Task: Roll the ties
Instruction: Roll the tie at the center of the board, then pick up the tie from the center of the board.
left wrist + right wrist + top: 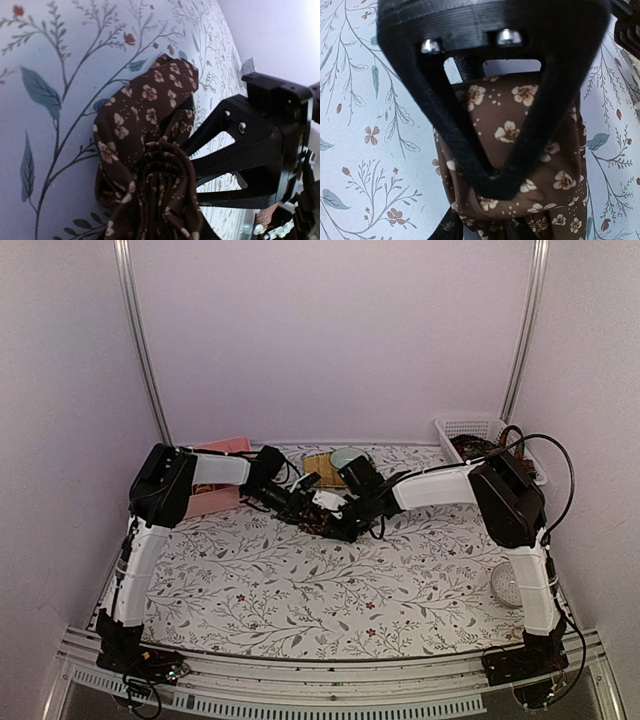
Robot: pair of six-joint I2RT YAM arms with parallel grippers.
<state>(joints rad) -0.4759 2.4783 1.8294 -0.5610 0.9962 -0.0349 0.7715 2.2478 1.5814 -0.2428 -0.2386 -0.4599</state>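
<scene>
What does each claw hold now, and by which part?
The right claw grips the brown flowered tie across its rolled bundle. The left claw reaches the roll's spiral end; a firm hold cannot be told.

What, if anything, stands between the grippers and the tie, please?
Nothing visible does. The right gripper pinches the half-rolled tie, and the left gripper sits close beside it with no object between them.

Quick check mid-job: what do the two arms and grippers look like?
The left arm and right arm have white links with bulky black joint housings. The left gripper and right gripper are black; their fingers are open triangular frames with silver screws. A black cable loops off the right arm.
</scene>
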